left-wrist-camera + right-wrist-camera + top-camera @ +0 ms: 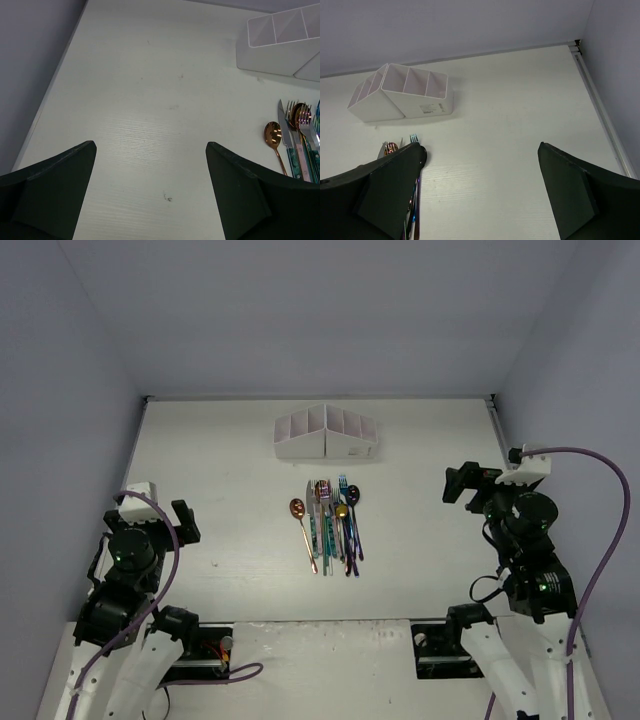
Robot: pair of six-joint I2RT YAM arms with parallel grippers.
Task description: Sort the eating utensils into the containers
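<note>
Top view: eating utensils [332, 525] bunched at frame centre, lying parallel, copper spoon [299, 508] on the bunch's left edge. White organiser box [327, 434] sits just above them, not touching. Left gripper [150, 146] is at lower left and right gripper [481, 148] at mid right. Both have fingers spread wide, hold nothing, and are well apart from the bunch. White table [220, 570], pale grey-lilac walls [300, 310] on three sides.

I note the organiser box [327, 433] standing on the table [220, 500] near the middle of its far edge. The utensils [335, 525] lie just in front of it, mid-table, side by side, handles toward the near edge. One spoon [303, 530] lies on the bundle's left side.
</note>
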